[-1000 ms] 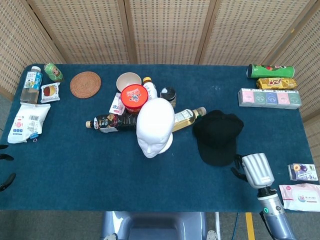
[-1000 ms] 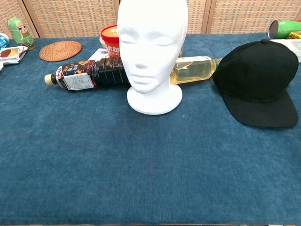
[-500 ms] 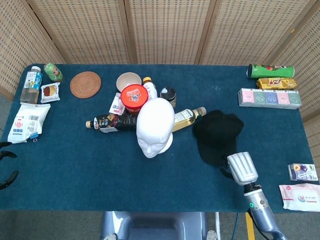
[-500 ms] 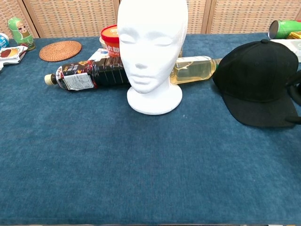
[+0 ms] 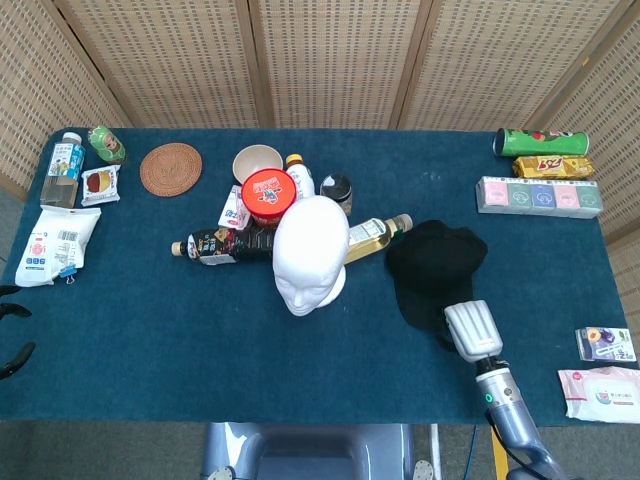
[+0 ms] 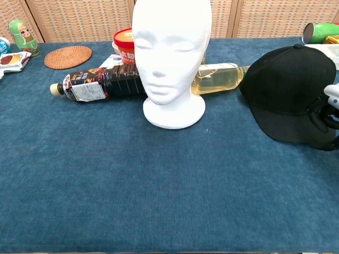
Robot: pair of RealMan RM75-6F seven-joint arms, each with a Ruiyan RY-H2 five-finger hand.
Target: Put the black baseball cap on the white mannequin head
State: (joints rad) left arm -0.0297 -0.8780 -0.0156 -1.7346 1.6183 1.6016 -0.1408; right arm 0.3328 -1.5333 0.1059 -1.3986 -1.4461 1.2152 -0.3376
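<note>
Resting on the blue table cover (image 5: 150, 330), the black cap (image 5: 432, 270) lies crown-up just right of the white mannequin head (image 5: 310, 252), brim toward the near table edge. The mannequin head stands upright on its base near the table centre, face toward the robot. Behind it lie a dark bottle (image 5: 222, 244) and a yellow bottle (image 5: 372, 234), both on their sides, and a red-lidded tub (image 5: 267, 192) stands behind those.

The right hand (image 5: 472, 331) is positioned at the near edge of the cap's brim. In the chest view its dark fingers (image 6: 324, 123) curl at the brim's right corner; whether they grip the brim or only touch it cannot be told.

The left hand (image 5: 12, 335) shows only as dark fingertips at the left frame edge of the head view, off the table cover and well apart from the cap; its state cannot be told.

A round woven coaster (image 5: 171, 168) sits at the far left.
</note>
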